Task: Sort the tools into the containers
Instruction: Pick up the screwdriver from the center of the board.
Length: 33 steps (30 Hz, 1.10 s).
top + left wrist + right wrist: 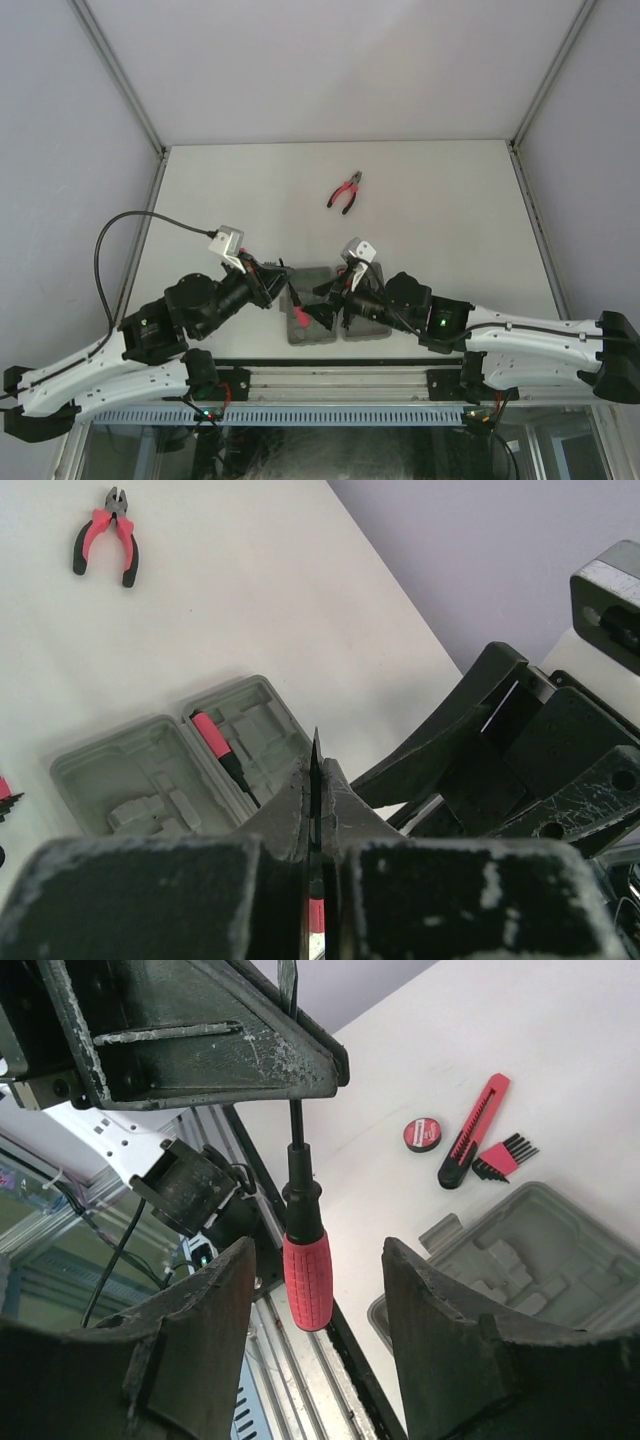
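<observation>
The left gripper (315, 805) is closed tight on the bare metal shaft of the long thin screwdriver (305, 1280). The screwdriver's red plastic handle points toward the bottom of the right wrist view. The right gripper (320, 1255) is partly open with one jaw on each side of that handle. A gap shows on both sides, and it holds nothing.

In the overhead view both grippers meet over the grey plastic tool case (310, 335), which lies open in two halves at the lower centre of the white desk (250, 190). A short red-black driver (213, 738) lies in one half. The red-handled pliers (345, 192) lie well apart, toward the upper middle. Near the case lie a small round red disc (423, 1134), a flat red-and-black hand tool (473, 1130) and, just beside it, a small comb-like piece (505, 1155).
</observation>
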### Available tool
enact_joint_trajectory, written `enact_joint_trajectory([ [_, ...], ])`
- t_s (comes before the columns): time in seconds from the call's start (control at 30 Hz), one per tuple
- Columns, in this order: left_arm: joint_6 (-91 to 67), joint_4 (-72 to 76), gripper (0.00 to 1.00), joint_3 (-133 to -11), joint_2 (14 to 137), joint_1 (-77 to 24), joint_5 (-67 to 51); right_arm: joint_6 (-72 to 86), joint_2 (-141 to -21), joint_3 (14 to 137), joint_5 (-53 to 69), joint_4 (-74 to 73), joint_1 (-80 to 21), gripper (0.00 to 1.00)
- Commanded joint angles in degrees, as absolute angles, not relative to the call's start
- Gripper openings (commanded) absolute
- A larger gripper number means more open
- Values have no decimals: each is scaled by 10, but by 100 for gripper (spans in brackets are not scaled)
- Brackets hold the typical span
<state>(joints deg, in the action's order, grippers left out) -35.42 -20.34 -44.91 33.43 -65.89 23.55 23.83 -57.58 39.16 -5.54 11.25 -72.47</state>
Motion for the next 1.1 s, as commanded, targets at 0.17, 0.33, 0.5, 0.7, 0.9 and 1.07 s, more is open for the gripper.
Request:
enact_joint_trajectory([
  [0.17, -346, -186, 0, -474, 342, -659, 228, 257, -601, 448, -53, 75, -729, 52],
  [0.33, -343, -186, 0, -479, 349, -659, 221, 260, -611, 449, -45, 63, -736, 50],
  [0.5, -343, -185, 0, -483, 350, -658, 221, 263, -622, 448, -45, 49, -740, 49],
  [0.7, -340, -184, 0, -486, 357, -659, 218, 266, -626, 448, -50, 40, -740, 43],
  [0.9, -342, -178, 0, -481, 355, -658, 217, 268, -627, 448, -57, 45, -740, 39],
  [1.07, -343, -178, 0, -479, 352, -659, 217, 271, -633, 447, -43, 56, -741, 43],
])
